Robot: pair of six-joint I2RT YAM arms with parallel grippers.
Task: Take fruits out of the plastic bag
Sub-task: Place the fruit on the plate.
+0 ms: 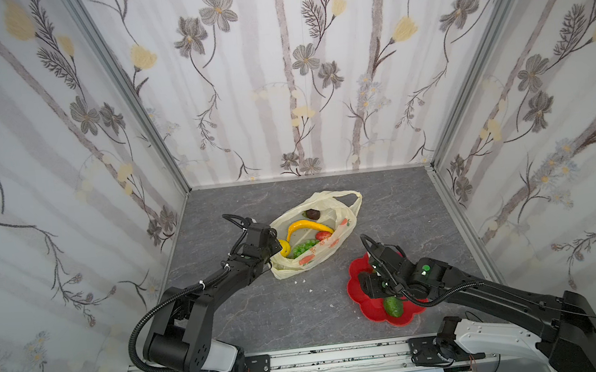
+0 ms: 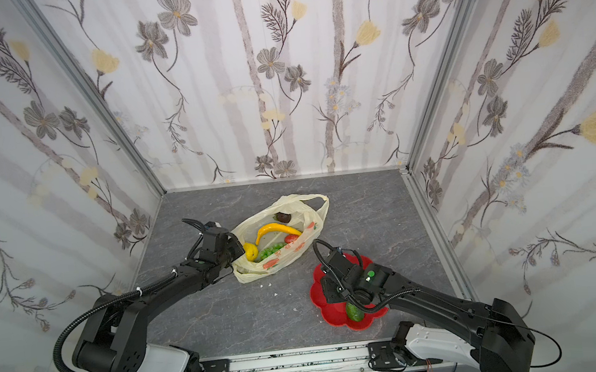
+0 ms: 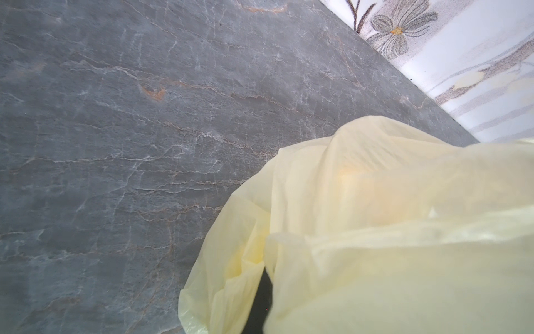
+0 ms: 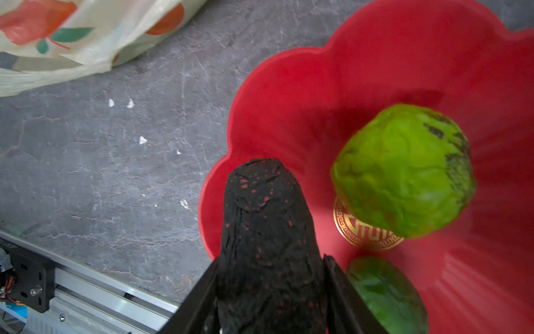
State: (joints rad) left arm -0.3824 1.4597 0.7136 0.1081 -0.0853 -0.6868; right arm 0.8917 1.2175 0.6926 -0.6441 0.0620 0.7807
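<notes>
Plastic bag [image 1: 312, 260] lies open on the table [image 1: 294, 308], its rim clenched in the left gripper [image 3: 265, 292]; a tug could tip out the banana [image 1: 308, 225], grapes [image 1: 303, 248], strawberry [image 1: 323, 235] and yellow fruit [image 1: 284, 246] inside. The right gripper [image 4: 270, 257] grasps a dark avocado [image 4: 265, 217] over the red dish, beside the green avocados [image 4: 404, 170] in it; dropped there, it may roll.

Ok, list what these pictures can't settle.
Left gripper: fingertips under plastic bag film in the left wrist view, behind its own wrist in both top views.
Dark fruit in the right gripper: under the right arm in both top views.
Lower green fruit: blurred, cut by the right wrist view's edge.
Yellow lumpy fruit: partly behind the left wrist.
</notes>
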